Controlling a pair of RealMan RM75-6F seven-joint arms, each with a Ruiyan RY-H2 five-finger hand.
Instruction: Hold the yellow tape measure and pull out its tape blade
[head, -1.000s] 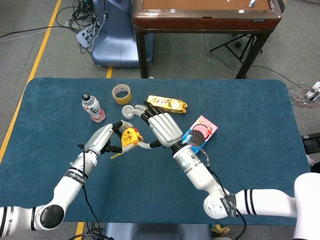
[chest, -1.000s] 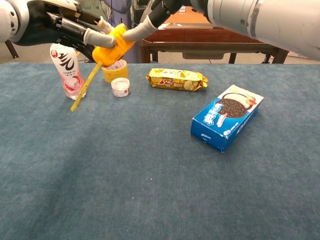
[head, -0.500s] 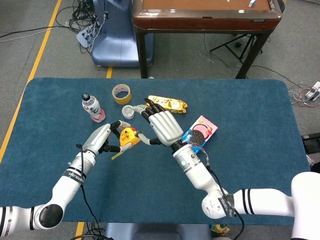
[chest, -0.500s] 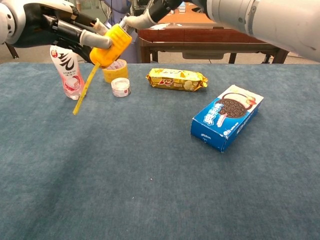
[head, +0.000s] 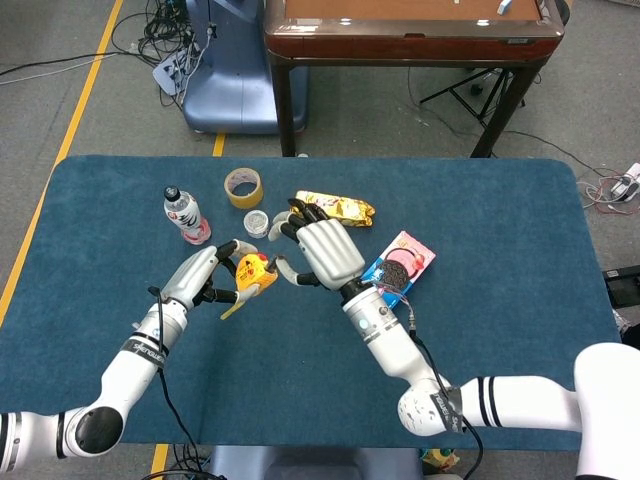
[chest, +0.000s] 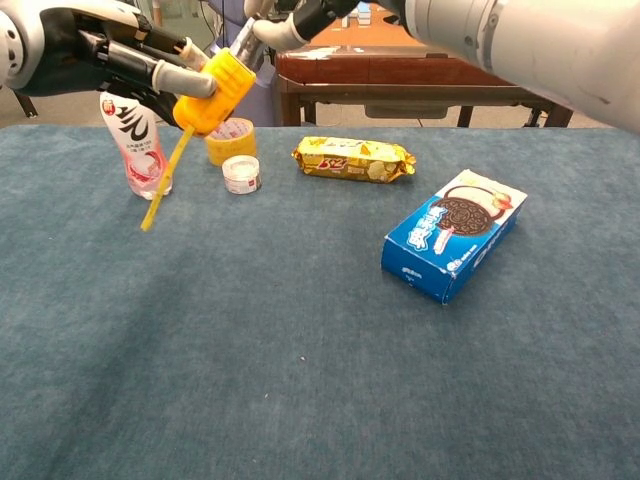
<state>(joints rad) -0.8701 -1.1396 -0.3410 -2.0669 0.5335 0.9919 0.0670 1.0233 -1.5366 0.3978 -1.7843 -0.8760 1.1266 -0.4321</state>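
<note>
Yellow tape measure (chest: 212, 90) is grasped by the left hand (head: 203, 275), its strap (chest: 162, 185) hanging down; the right hand (head: 322, 252) has closed in beside the case.

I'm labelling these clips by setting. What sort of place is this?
Probably a robotics lab or workshop, not a home. The blue-covered table stands on a grey floor with yellow line tape, loose cables lie beside a blue chair, and another wooden table stands behind.

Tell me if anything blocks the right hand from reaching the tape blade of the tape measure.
Nothing visible does. The left hand holds the tape measure above the table; its strap hangs free, and the right hand is beside the case.
</note>
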